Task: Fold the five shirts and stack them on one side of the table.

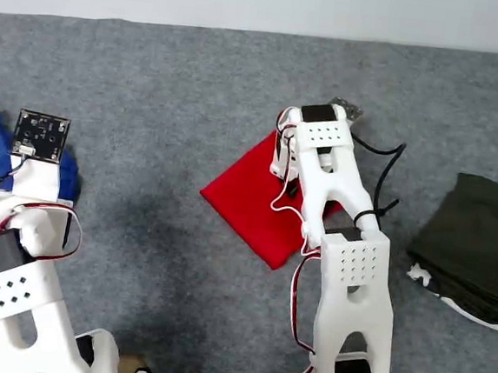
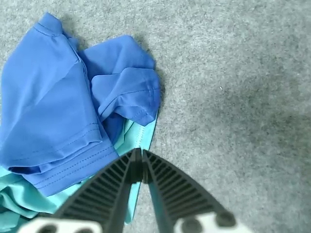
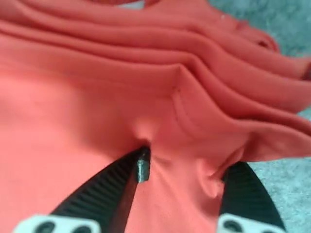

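Grey felt table under everything. Far left: crumpled blue shirt heaped over a teal shirt, left gripper just above the teal edge, fingers together, gripping nothing. Centre: folded red shirt, right gripper pressed into its cloth, fingers apart, a bunched fold between them. Far right: dark shirt near the table edge.

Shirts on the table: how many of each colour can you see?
Red shirt: 1
Blue shirt: 1
Turquoise shirt: 1
Dark shirt: 1
Total: 4, plus a white edge under the dark one that may be another.
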Robot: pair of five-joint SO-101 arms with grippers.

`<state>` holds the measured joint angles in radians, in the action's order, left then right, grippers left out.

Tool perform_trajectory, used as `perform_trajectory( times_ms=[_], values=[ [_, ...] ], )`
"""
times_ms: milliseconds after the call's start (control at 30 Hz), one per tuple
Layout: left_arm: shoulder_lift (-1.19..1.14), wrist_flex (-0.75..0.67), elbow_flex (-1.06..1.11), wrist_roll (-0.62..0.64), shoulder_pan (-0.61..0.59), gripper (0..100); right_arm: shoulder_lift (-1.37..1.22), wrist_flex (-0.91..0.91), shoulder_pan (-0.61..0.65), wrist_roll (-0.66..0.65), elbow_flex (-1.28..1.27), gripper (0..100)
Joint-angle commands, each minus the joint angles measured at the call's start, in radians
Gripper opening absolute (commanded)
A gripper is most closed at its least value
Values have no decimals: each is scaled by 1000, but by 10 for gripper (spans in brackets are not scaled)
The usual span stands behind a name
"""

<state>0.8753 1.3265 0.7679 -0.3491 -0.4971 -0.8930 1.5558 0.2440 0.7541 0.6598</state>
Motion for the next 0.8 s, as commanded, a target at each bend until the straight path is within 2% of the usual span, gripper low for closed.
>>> perform_trajectory(
  times_ms=[0,167,233,333,400,533,700,767],
  values=[
    [18,-14,-7,-11,-5,6,-65,5,15,2,9,226],
    [18,-9,-8,-11,-5,6,-68,50,8,2,9,206],
    [18,-9,-8,-11,-5,6,-68,67,4,0,9,138],
    [18,-9,-7,-11,-5,6,-68,77,-13,-75,9,2],
    [18,-8,-7,-11,-5,6,-61,104,-31,-97,9,25],
    [20,-8,-8,-11,-5,6,-33,197,-74,-123,46,9],
    [20,-8,-15,-11,-3,6,116,242,-122,-420,5,9],
    [20,-8,-15,-9,-2,6,205,242,-137,-474,-48,9]
  ],
)
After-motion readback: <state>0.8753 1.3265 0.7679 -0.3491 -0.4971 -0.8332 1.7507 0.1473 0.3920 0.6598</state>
